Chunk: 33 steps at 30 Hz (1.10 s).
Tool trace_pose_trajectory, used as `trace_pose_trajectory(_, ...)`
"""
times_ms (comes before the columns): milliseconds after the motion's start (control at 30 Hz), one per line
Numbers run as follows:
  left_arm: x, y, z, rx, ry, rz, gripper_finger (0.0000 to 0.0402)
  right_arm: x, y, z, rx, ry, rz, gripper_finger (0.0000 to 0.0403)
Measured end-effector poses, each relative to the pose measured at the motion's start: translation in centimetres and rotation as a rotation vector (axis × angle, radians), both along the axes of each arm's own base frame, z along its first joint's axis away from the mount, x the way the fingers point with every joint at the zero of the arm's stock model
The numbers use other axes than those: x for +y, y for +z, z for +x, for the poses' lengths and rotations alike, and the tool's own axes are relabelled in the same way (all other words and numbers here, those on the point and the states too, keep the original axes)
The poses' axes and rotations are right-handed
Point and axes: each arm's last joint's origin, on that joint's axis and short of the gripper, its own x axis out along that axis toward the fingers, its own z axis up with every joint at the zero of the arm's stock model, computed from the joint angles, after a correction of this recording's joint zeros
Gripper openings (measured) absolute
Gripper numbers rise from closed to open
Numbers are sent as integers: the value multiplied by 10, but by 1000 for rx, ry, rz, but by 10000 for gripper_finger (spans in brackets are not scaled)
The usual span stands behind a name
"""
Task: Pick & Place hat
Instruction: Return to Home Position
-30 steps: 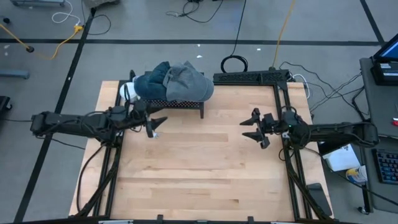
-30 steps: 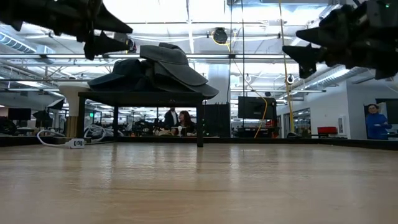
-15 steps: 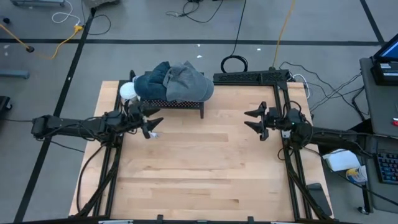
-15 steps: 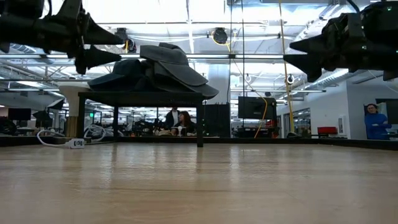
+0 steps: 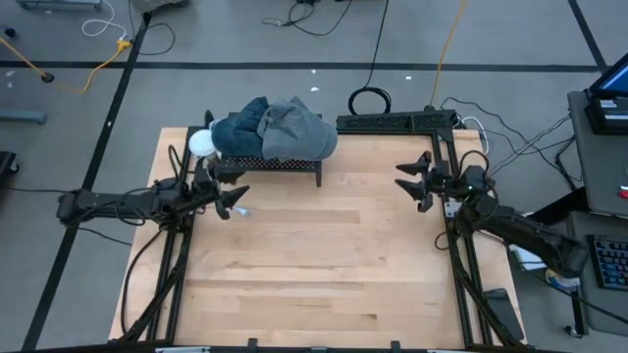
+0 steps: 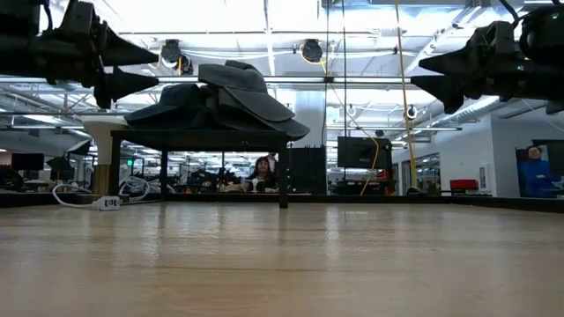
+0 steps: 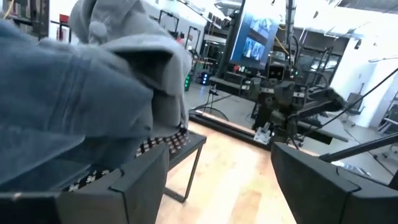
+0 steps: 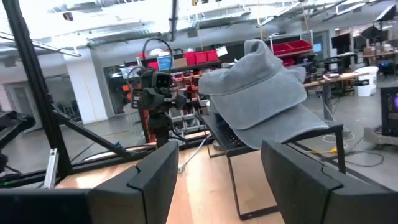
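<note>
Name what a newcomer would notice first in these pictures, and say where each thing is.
The pile of caps, gray and blue, sits heaped on the small black shelf at the far edge of the wooden table. To either side of it, the left pincer and the right pincer hover above the table, both open and holding nothing.

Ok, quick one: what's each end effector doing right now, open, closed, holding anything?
Left end effector: open, holding nothing.
Right end effector: open, holding nothing.
</note>
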Motion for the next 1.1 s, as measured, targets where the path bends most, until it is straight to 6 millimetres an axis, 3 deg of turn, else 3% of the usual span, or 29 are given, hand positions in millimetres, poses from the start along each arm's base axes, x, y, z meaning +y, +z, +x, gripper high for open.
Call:
trace_pose_trajectory(233,0,-14,-4,6,6,-3,274,-10,2,-11,-5,-49,-3,222)
trace_pose_trajectory(567,7,-26,-14,69,122,-56,293,-23,-5,-28,67,-59,49,222)
trace_pose_trajectory(1100,11,-24,-19,63,-22,-52,274,-34,-15,-54,140,-95,122,222)
